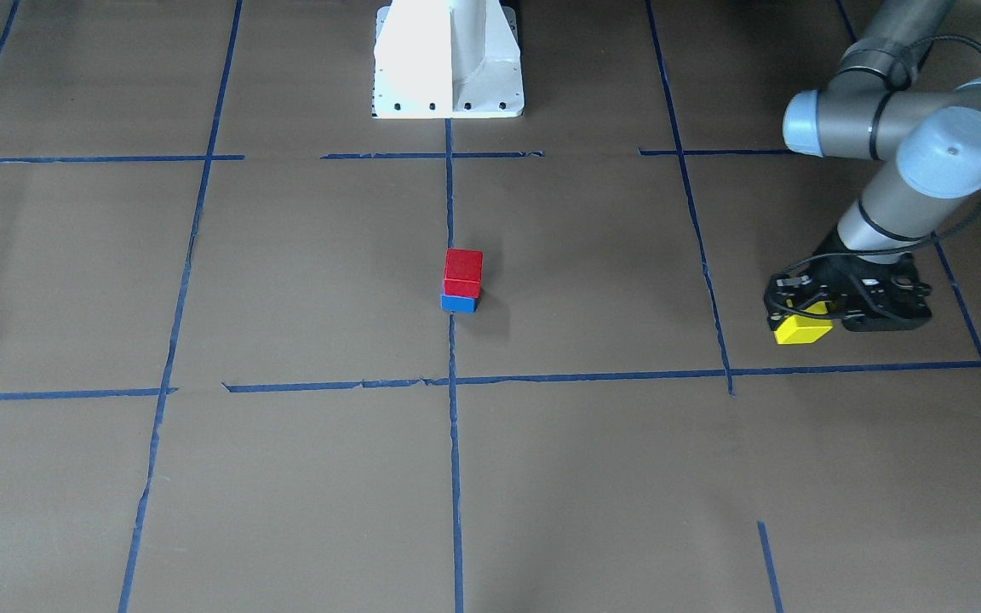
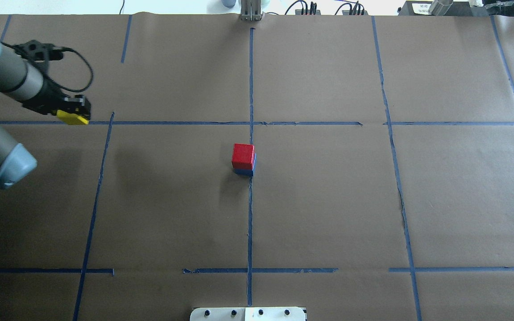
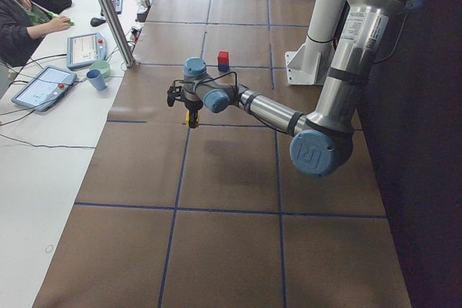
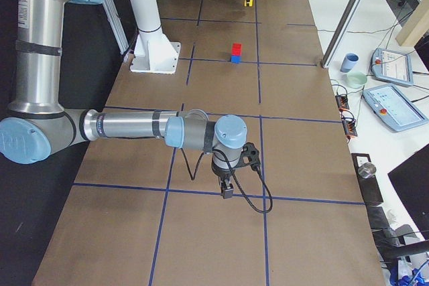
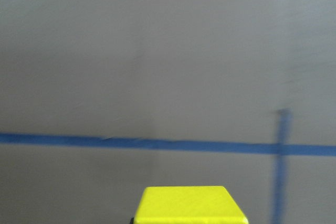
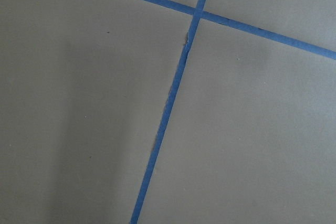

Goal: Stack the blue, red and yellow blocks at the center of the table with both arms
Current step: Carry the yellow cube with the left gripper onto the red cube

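Observation:
A red block (image 1: 463,271) sits on a blue block (image 1: 458,303) at the table's center; the stack also shows in the overhead view (image 2: 243,154). My left gripper (image 1: 806,319) is shut on the yellow block (image 1: 801,330) and holds it above the table, far to the left of the stack in the overhead view (image 2: 73,117). The yellow block fills the bottom of the left wrist view (image 5: 190,205). My right gripper (image 4: 228,191) shows only in the exterior right view, low over the table and far from the stack; I cannot tell if it is open or shut.
Blue tape lines (image 2: 250,89) divide the brown table into squares. The robot's white base (image 1: 448,60) stands at the table edge behind the stack. An operator (image 3: 29,12) sits at a side desk with tablets and cups.

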